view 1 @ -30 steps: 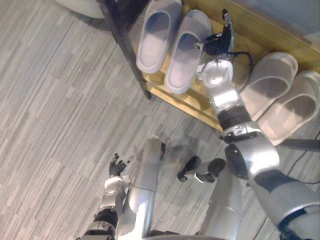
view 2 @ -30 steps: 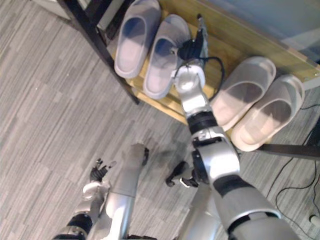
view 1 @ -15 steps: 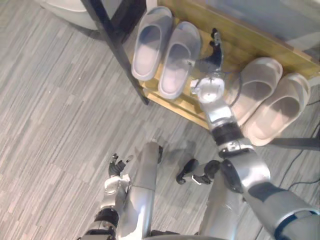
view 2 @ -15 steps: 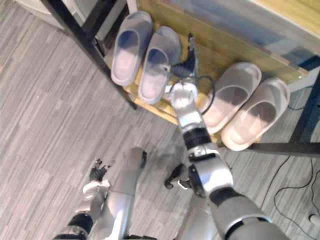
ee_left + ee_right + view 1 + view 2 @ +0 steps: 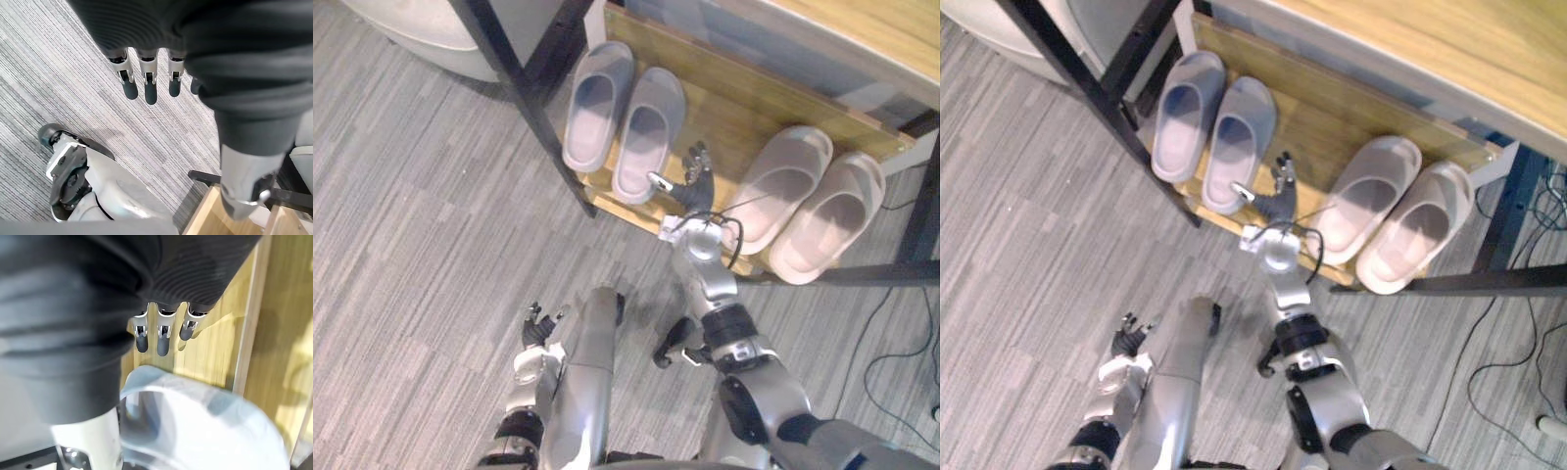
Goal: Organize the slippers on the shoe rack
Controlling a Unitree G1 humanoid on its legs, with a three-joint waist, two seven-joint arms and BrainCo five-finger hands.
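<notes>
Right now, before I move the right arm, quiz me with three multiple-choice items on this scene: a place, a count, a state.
1. Where is the right hand? A: on the floor. B: over the shelf, between the grey pair and the beige pair. C: inside a beige slipper.
2. How many slippers sit on the shelf? A: two. B: three. C: four.
3. How are the right hand's fingers? A: straight, holding nothing. B: curled round a slipper. C: shut in a fist.
Answers: 1 B, it hangs above bare wood between the pairs; 2 C, two grey plus two beige; 3 A, its wrist view shows them straight and empty.
</notes>
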